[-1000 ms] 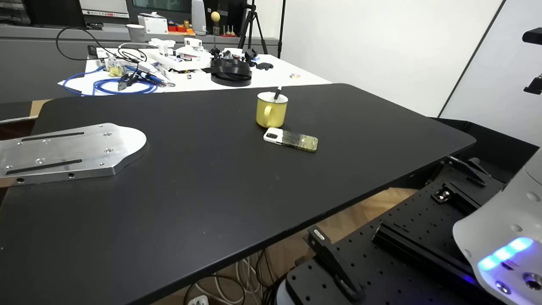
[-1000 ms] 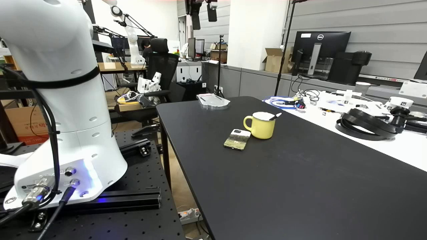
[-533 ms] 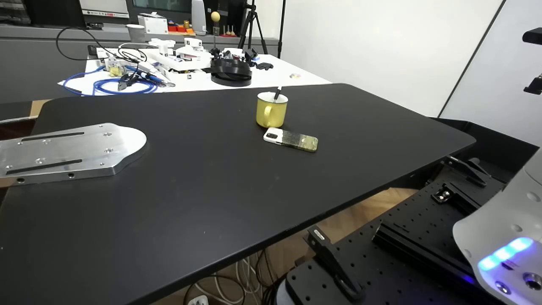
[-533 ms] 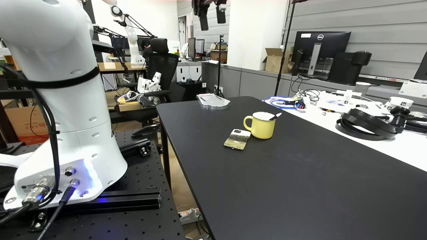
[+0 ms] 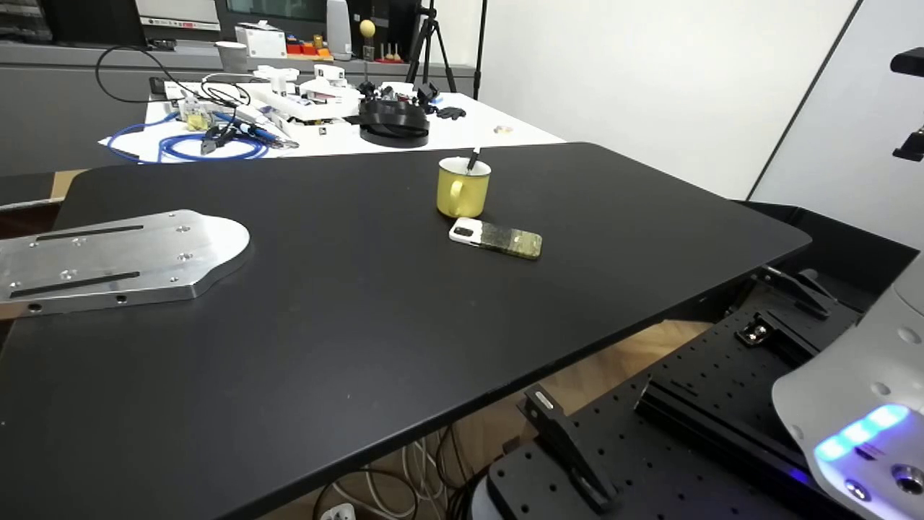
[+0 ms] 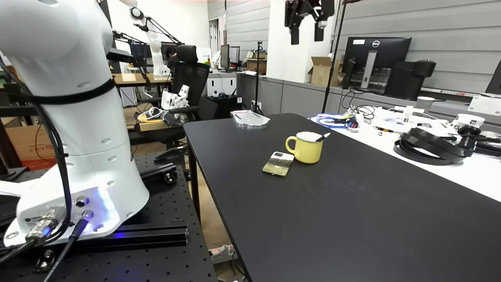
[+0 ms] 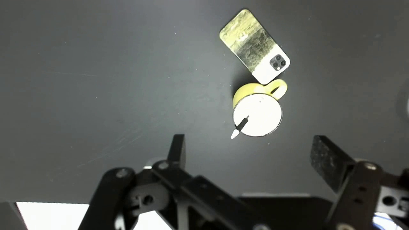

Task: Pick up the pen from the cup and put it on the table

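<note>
Black table [image 6: 352, 227], pen [image 6: 323, 137] in cup [image 6: 308, 151], "DELL" monitor [image 6: 387, 56] beyond.

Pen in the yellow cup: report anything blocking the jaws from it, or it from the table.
Nothing visible stands between the open jaws and the pen. Toward the table, the cup itself would block a sideways exit; the phone lies beside it.

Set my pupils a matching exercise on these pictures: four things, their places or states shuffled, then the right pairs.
Things
1. yellow cylindrical cup
2. slim black-and-white pen
3. rectangular phone, white and olive back
4. black two-fingered gripper

Places and states
A. in the air, open, holding nothing
B. leaning inside the cup, one end sticking out
C. standing upright on the matte black tabletop
D. lying flat near the cup's handle

Pairs: 1-C, 2-B, 3-D, 4-A
</note>
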`<state>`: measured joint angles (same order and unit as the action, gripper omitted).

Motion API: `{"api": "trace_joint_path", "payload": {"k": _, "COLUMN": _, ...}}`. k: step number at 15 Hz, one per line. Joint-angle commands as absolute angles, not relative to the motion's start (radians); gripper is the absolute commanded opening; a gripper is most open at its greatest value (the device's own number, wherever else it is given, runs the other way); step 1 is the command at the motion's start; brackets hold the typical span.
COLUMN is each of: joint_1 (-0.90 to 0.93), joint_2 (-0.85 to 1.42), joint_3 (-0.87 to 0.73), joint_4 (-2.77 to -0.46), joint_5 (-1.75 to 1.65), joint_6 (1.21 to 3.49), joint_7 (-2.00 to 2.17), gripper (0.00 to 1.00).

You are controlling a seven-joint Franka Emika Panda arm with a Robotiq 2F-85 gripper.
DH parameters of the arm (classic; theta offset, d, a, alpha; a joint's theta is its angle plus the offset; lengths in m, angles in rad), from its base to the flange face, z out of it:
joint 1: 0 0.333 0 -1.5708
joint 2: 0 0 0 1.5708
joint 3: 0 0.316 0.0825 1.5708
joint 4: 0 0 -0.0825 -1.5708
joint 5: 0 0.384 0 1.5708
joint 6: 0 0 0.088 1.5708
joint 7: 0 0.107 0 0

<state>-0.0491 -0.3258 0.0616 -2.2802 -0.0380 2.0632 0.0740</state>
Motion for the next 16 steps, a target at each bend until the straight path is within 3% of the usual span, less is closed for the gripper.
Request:
{"api": "trace_joint_path", "payload": {"k": 1, "joint_1": -0.069, "joint_2": -0.083, "joint_3": 0.043, "joint_4": -2.028, "joint_5": -0.043, "joint_6": 1.996, "joint_7": 0.206, "gripper": 1.00}}
{"api": "trace_joint_path", "payload": {"k": 13, "joint_1": -0.085, "joint_2": 0.522, "joint_3": -0.046, "joint_4": -1.395, "joint_5": 0.242, "joint_6": 1.790, "joint_7": 0.455, "gripper": 1.00}}
{"api": "trace_joint_path", "payload": {"k": 14, "joint_1": -0.065, "joint_2": 0.421, "joint_3": -0.063, "joint_4": -1.543, "joint_5": 0.177, "joint_6": 1.856, "joint_7": 0.406, "gripper": 1.00}}
{"api": "trace_joint_path", "payload": {"k": 16, "joint_1": -0.069, "joint_2": 0.493, "joint_3": -0.060, "joint_4": -1.468, "joint_5": 0.226, "joint_6": 1.840, "joint_7": 0.410, "gripper": 1.00}}
